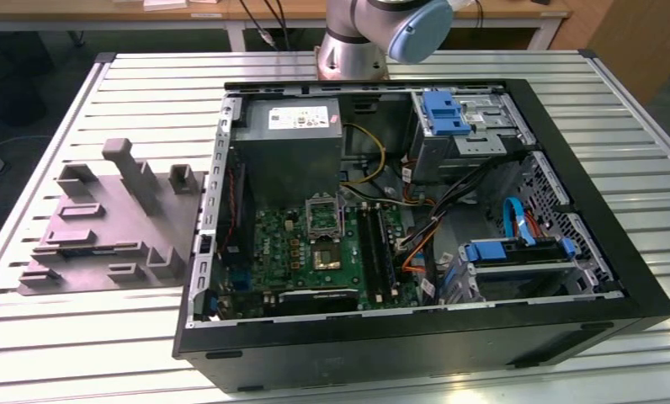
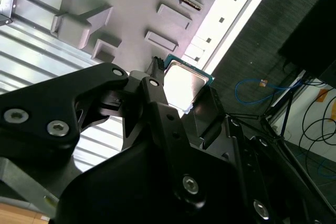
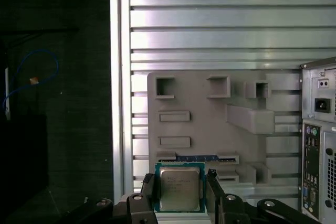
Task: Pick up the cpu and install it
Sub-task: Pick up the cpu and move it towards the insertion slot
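Cpu [image 3: 179, 188]: silvery-beige top, green rim; gripper [image 3: 180, 178] black. Tabletop [image 1: 77, 337] pale silver, striped with parallel slats; moulded tray [image 1: 99, 227] plain matt grey. Case [image 1: 425, 353] black, motherboard [image 1: 301, 252] green, drive clips [image 1: 444, 114] blue.

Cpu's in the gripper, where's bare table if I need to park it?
Bare table slats lie between the grey fixture and the near edge, and between it and the far edge. A narrow strip runs beside the case on the exterior view's right. Inside the case, cables crowd the motherboard.
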### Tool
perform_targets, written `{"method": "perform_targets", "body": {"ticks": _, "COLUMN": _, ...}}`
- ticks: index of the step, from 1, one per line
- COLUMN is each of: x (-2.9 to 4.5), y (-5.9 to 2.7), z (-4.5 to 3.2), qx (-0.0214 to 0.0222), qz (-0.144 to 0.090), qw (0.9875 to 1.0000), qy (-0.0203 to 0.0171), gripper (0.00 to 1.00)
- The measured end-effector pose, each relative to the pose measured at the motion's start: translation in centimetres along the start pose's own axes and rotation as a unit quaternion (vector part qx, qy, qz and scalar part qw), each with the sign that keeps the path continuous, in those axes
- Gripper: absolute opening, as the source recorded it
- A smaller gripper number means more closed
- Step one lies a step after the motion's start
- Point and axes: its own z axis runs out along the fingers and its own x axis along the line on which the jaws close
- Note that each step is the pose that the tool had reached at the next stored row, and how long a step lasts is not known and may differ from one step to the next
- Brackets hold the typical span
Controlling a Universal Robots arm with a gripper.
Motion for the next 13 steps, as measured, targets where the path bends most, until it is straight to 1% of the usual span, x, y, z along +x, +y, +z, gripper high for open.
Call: {"method": "perform_targets", "body": {"ticks": 13, "x": 0.00, "y": 0.00, "z": -0.53, "qx": 0.0000, "qz": 0.000, "qw": 1.0000, "qy": 0.0000, "gripper": 0.47}}
